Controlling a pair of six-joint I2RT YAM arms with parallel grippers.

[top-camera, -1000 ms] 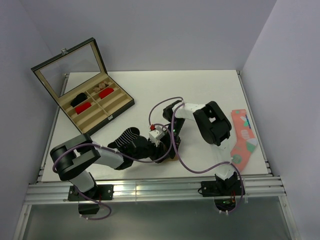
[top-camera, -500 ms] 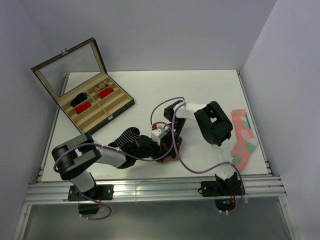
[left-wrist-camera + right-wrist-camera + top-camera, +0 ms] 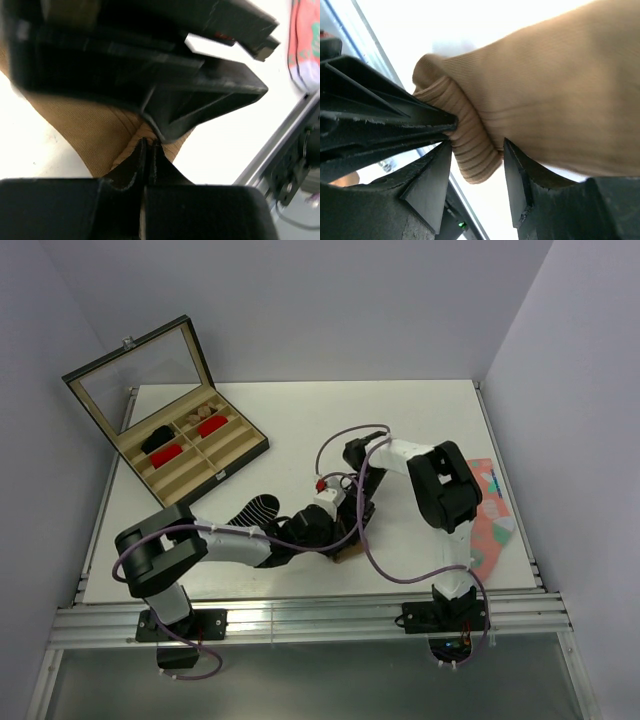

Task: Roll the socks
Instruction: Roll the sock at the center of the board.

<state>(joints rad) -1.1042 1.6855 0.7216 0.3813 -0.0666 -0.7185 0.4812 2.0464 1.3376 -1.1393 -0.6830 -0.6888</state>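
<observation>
Tan sock [image 3: 545, 75] noted near middle of tabletop [image 3: 300, 410] front edge; fabric is pinched by left gripper [image 3: 147, 145], jaws pressed together. Its ribbed end is straddled by right gripper [image 3: 476, 150], jaws spread. Black striped sock [image 3: 252, 508] is laid just left

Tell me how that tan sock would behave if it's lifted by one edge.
Probably floppy: the tan sock is thin ribbed knit, bunched into folds at one end. Likely light and grippy, so it should drape, not slide.
</observation>
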